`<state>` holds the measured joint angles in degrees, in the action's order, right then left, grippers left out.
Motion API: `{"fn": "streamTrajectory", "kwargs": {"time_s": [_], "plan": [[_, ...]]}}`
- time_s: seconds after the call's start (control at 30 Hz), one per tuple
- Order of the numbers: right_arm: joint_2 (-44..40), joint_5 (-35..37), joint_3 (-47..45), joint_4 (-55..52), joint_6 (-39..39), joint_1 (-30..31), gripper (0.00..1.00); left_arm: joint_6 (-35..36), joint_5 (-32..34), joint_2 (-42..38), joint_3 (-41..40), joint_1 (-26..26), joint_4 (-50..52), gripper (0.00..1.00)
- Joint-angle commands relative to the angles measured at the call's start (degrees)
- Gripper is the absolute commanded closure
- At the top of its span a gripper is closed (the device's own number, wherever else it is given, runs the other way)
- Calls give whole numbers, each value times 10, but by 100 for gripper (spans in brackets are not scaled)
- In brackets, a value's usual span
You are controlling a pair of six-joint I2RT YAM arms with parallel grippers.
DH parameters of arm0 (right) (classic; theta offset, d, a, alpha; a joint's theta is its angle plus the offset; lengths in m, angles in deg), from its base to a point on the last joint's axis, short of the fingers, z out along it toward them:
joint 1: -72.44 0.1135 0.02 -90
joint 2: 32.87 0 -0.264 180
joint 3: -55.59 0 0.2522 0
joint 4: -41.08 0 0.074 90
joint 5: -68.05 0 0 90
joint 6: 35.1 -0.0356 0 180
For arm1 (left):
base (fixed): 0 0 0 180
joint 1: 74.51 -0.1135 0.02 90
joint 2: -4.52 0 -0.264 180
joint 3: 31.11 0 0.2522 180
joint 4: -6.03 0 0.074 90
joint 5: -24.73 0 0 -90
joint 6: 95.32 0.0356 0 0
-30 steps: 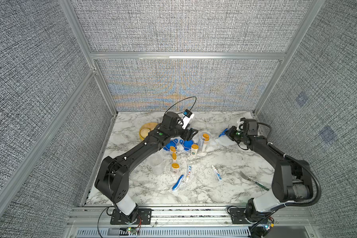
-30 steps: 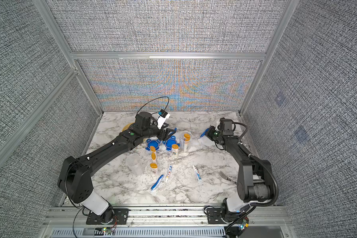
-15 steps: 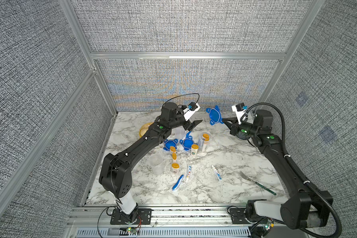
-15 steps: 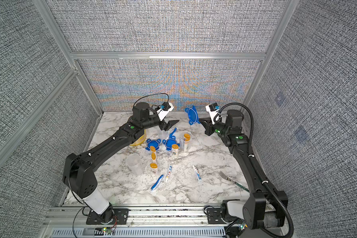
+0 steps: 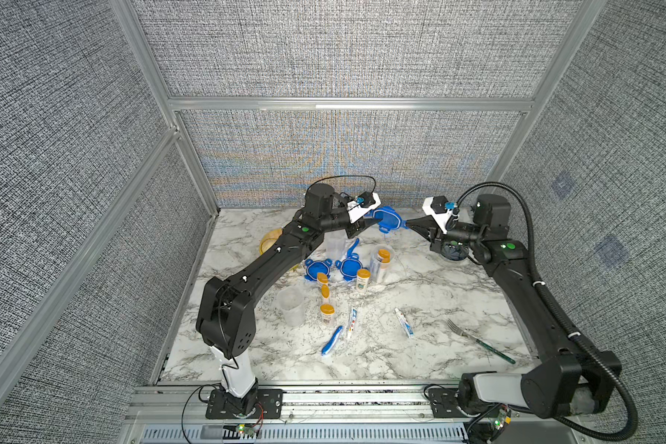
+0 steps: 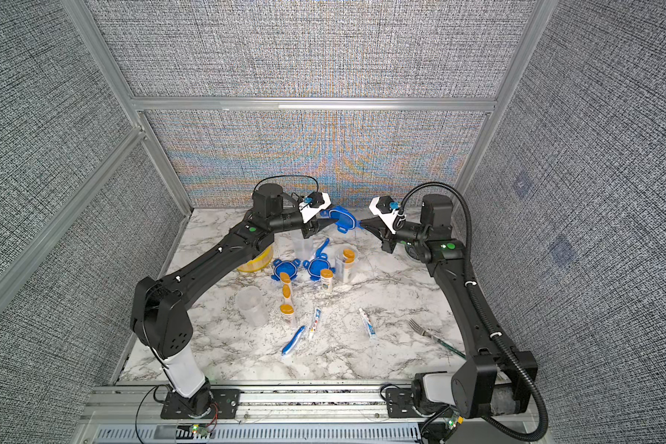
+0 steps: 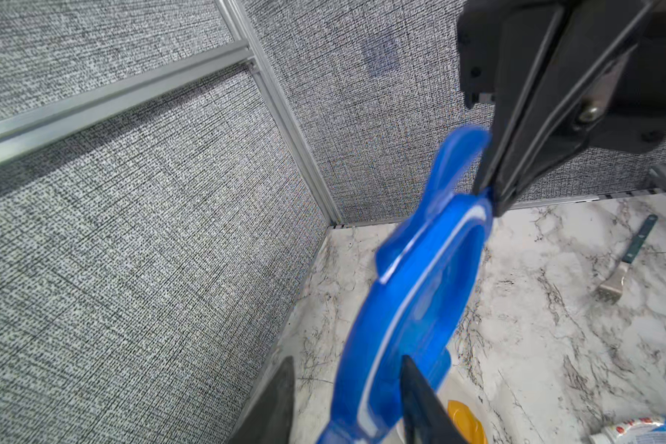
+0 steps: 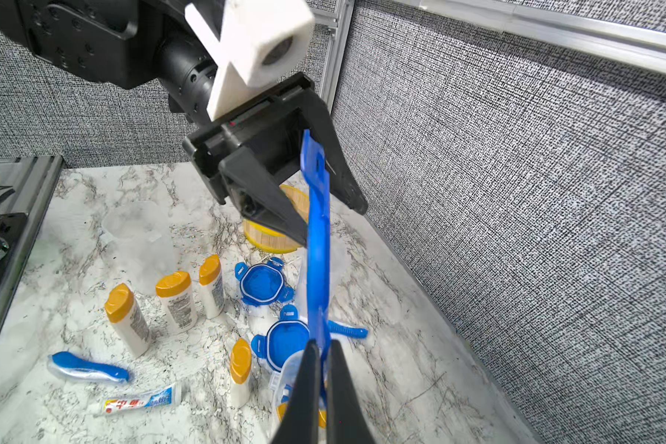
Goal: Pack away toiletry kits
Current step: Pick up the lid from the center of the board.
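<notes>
Two black robot arms meet in mid-air above the far end of a marble table (image 5: 439, 300). They hold one blue clip lid (image 5: 390, 220) on edge between them. The right gripper (image 5: 407, 224) is pinched tight on a tab of that lid; in the right wrist view its fingertips (image 8: 311, 357) press together on the thin blue plastic. The left gripper (image 5: 372, 226) straddles the lid's opposite side with its fingers narrowly parted. In the right wrist view one finger (image 8: 281, 217) touches the lid's face. In the left wrist view a sliver of marble shows between a finger (image 7: 273, 407) and the lid — so a firm hold on that side cannot be confirmed. The lid is blurred in that view.

On the table below, two more blue lids (image 5: 318, 269) lie flat side by side. Near them are several orange-capped bottles (image 5: 363, 280), two toothpaste tubes (image 5: 404, 322) and a folded toothbrush (image 5: 332, 340). A clear jar (image 5: 381, 265) stands upright with an orange cap showing inside; its other contents cannot be made out. Another jar (image 5: 291, 305) nearer the front is faint against the marble.

A yellow steamer (image 5: 268, 242) is partly hidden behind the left arm, and a dark bowl (image 5: 451, 253) is mostly covered by the right arm — only its rim shows. A fork (image 5: 477, 340) lies well apart from the rest, towards the right arm's side.
</notes>
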<state>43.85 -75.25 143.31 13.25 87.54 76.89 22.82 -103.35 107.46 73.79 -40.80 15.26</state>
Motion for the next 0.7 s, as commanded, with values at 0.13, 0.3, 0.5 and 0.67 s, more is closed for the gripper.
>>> {"fn": "streamTrajectory", "kwargs": {"time_s": [0.13,0.3,0.5,0.67], "plan": [[23,32,18,1,-17,0,100,1,-55,1,4,-2,1,96],[-11,190,-16,75,-275,-2,50,5,16,-2,-17,-2,-72,100],[-47,155,-38,58,-639,-5,46,61,71,-2,-26,-2,-127,100],[-35,89,-79,167,-886,-4,48,112,79,10,-65,-1,-234,100]]}}
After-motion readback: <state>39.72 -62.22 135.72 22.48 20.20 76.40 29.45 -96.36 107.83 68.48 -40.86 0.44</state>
